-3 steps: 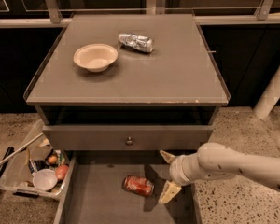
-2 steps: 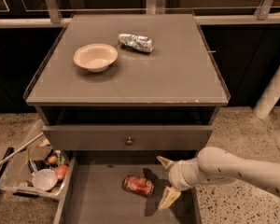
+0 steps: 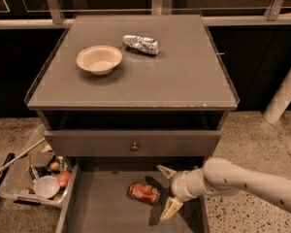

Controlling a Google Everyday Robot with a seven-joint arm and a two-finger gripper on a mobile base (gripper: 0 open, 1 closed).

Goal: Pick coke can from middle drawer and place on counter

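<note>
The gripper point(image 3: 167, 191) hangs low inside the open middle drawer point(image 3: 99, 211), toward its right side, with its two tan fingers point(image 3: 171, 208) spread wide apart, one pointing toward ten o'clock and the other toward seven o'clock, and nothing clamped between them. Just beside it, at nine o'clock from the gripper, the coke can point(image 3: 143, 193) lies on its side on the drawer's bare grey floor, its right end facing the gap between the spread fingers; whether a finger touches it I cannot tell. Behind the gripper a white arm point(image 3: 242, 179) runs off toward three o'clock and leaves the view at the right edge. At twelve o'clock from the can, the shut grey drawer front point(image 3: 97, 143) above carries a small round knob point(image 3: 134, 146), and over it is a dark open slot beneath the top. Farther out at twelve o'clock spreads the counter point(image 3: 174, 79), flat and grey with a thin clear rim. On it a cream bowl point(image 3: 99, 58) stands upright toward eleven o'clock, and a crumpled silver can point(image 3: 141, 43) lies on its side just beyond the bowl, near it but apart. At nine o'clock from the drawer, on the speckled floor point(image 3: 259, 140), a clear plastic bin point(image 3: 17, 192) holds a jumble of small items, among them a white cup point(image 3: 46, 186).
</note>
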